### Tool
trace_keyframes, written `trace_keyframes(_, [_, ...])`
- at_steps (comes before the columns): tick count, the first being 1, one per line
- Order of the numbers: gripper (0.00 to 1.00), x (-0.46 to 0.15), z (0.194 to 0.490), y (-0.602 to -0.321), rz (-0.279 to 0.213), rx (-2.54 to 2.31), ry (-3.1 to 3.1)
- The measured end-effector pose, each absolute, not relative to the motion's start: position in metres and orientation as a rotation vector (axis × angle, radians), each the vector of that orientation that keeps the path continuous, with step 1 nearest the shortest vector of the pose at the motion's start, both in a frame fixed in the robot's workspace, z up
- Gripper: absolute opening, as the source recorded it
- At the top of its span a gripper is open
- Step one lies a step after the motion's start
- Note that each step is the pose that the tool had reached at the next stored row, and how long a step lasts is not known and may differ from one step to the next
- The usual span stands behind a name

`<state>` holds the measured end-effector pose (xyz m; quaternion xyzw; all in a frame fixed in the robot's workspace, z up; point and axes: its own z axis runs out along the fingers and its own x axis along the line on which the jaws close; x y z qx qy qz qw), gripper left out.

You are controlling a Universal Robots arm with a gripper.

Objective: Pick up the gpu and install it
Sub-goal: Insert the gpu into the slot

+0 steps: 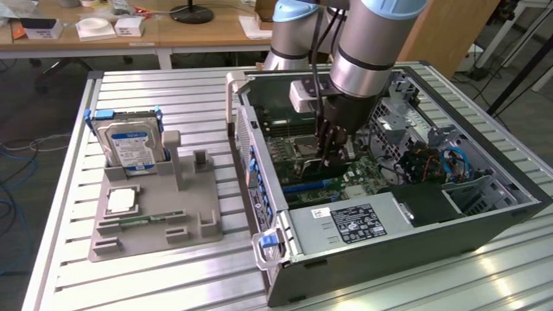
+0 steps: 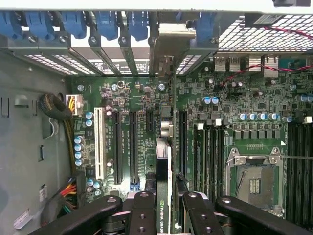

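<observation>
The gpu (image 2: pixel 164 193) is a thin black card seen edge-on in the wrist view, with a green-and-white label near the fingers. My gripper (image 2: pixel 164 218) is shut on it, one black finger (image 2: pixel 142 210) on each side. The card runs over the green motherboard (image 2: pixel 244 98) between the long black expansion slots (image 2: pixel 133 147). Its metal bracket end (image 2: pixel 166 46) reaches the rear slot openings. Whether the card sits in a slot I cannot tell. In the exterior view my gripper (image 1: pixel 333 155) reaches down into the open computer case (image 1: pixel 389 246) with the dark gpu (image 1: pixel 313 170) beneath it.
A grey parts holder (image 1: pixel 160 214) lies at the exterior view's left of the case, carrying a blue-labelled hard drive (image 1: pixel 129 146) and a green memory stick (image 1: pixel 147 220). Inside the case are the power supply (image 1: pixel 350 223), cable bundles (image 2: pixel 58 112) and the CPU socket (image 2: pixel 254 183).
</observation>
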<state>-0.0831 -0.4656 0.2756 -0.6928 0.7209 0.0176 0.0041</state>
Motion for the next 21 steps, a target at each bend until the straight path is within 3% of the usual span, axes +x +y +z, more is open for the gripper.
trace_keyframes(21, [0.26,-0.083,0.262,-0.465,0.055,-2.182,2.249])
